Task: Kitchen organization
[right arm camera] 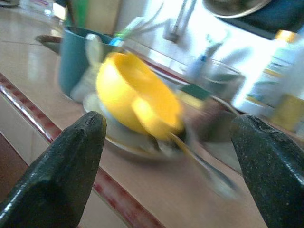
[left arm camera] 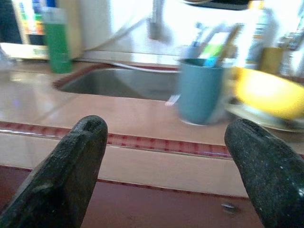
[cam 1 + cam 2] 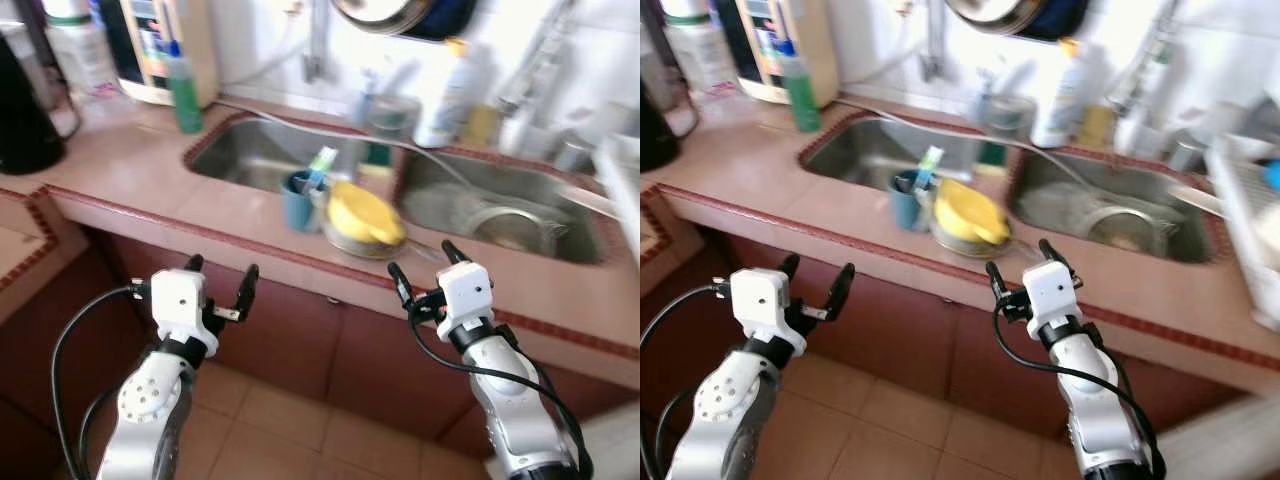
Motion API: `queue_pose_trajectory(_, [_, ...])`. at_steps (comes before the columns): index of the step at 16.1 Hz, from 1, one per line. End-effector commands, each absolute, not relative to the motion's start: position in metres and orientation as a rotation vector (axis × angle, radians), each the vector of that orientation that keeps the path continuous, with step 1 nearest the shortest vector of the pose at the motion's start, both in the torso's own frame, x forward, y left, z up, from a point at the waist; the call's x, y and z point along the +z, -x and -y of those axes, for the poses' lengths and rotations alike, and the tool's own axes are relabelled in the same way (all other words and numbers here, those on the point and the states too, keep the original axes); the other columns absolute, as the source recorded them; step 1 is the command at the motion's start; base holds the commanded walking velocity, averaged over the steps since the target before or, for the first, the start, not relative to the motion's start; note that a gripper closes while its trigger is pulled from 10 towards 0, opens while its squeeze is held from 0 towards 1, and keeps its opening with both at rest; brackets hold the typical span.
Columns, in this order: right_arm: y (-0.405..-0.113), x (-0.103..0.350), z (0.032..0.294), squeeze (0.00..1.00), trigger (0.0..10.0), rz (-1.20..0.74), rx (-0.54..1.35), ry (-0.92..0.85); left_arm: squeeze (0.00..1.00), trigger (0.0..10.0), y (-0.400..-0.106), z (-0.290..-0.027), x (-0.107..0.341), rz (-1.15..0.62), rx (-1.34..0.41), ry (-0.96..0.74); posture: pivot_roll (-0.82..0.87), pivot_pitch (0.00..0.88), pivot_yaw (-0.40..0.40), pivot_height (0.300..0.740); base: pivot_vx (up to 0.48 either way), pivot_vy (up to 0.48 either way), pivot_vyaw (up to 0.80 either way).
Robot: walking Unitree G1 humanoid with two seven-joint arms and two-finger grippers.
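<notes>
Pink counter edge, yellow bowl near it, both grippers' jaws wide apart, empty, in front of edge.

Bright, seemingly backlit, motion-blurred throughout

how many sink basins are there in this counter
2. The left basin lies behind the blue cup; the right basin lies beyond the yellow bowl and holds a round metal pot. The two sit side by side, with a narrow divider between them.

My arms are silver with white wrist blocks; each claw, left claw and right claw, has black fingers, and black cables loop alongside, though blurred.
</notes>
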State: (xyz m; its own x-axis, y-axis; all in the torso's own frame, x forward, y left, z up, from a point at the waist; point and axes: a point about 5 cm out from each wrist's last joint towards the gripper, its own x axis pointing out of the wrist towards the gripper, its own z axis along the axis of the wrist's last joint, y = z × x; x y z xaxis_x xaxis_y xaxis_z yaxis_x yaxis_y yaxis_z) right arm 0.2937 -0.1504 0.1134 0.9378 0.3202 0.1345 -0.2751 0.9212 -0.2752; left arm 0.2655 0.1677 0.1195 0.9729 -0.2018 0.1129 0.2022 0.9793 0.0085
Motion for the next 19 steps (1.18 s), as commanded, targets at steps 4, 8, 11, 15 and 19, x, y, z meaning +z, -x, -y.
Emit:
queue_pose_trajectory(4, [-0.296, 0.120, 0.146, 0.00, 10.0, 0.216, 0.319, 0.291, 0.00, 10.0, -0.266, -0.166, 0.126, 0.148, -0.208, 0.006, -0.10, 0.043, -0.036, 0.740, 0.000, 0.000, 0.00])
queue_pose_trajectory(8, [-0.299, 0.126, 0.149, 0.00, 10.0, 0.246, 0.287, 0.313, 0.00, 10.0, -0.268, -0.155, 0.128, 0.156, -0.281, -0.010, -0.10, 0.041, -0.038, 0.740, 0.000, 0.000, 0.00])
queue_pose_trajectory(11, [-0.298, 0.127, 0.150, 0.00, 10.0, 0.246, 0.293, 0.308, 0.00, 10.0, -0.272, -0.138, 0.129, 0.160, -0.368, -0.036, -0.11, 0.044, -0.040, 0.740, 0.000, 0.000, 0.00])
queue_pose_trajectory(15, [-0.296, 0.125, 0.152, 0.00, 10.0, 0.240, 0.299, 0.305, 0.00, 10.0, -0.276, -0.120, 0.127, 0.144, -0.434, -0.071, -0.13, 0.050, -0.029, 0.740, 0.000, 0.000, 0.00])
queue_pose_trajectory(19, [-0.304, 0.131, 0.155, 0.00, 10.0, 0.229, 0.345, 0.272, 0.00, 10.0, -0.279, -0.115, 0.130, 0.140, -0.445, -0.055, -0.16, 0.070, -0.015, 0.740, 0.000, 0.000, 0.00])
